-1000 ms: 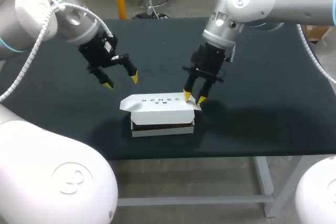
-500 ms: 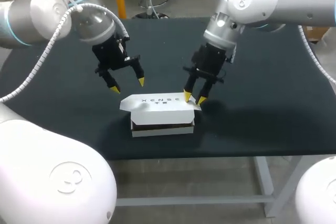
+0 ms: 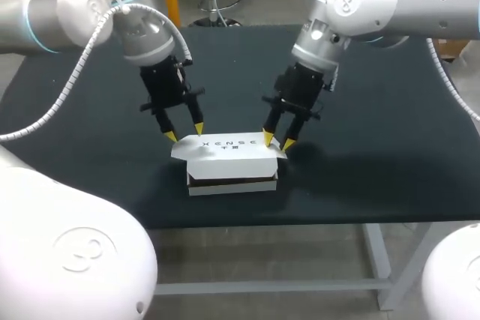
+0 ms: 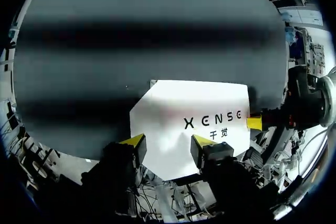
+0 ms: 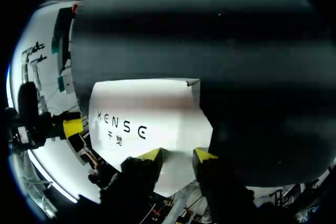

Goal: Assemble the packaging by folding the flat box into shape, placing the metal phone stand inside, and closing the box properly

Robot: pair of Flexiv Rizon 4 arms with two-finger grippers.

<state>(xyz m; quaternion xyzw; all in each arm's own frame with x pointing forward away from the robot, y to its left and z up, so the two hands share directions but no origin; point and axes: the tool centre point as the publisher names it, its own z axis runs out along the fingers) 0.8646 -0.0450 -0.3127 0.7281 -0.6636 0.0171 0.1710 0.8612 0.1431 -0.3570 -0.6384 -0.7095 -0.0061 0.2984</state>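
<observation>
A white box (image 3: 232, 183) stands mid-table, its printed lid (image 3: 229, 146) lying slightly raised above a dark gap, so the inside is hidden. My left gripper (image 3: 184, 133) hangs at the lid's back left corner, open; the lid (image 4: 194, 111) lies ahead of its fingertips (image 4: 134, 141). My right gripper (image 3: 277, 141) is at the lid's back right corner, fingers apart, one tip on the lid and one just off its side flap. In the right wrist view the gripper (image 5: 178, 156) sits over the lid (image 5: 147, 108) edge. No phone stand shows.
The dark table mat (image 3: 390, 140) spreads wide on both sides of the box and behind it. The front table edge (image 3: 300, 222) runs close below the box. Each wrist view catches a yellow tip of the other gripper beyond the lid.
My left arm has swung right and down to the lid's back left corner, and its fingers have narrowed. The right arm and the box have stayed put.
</observation>
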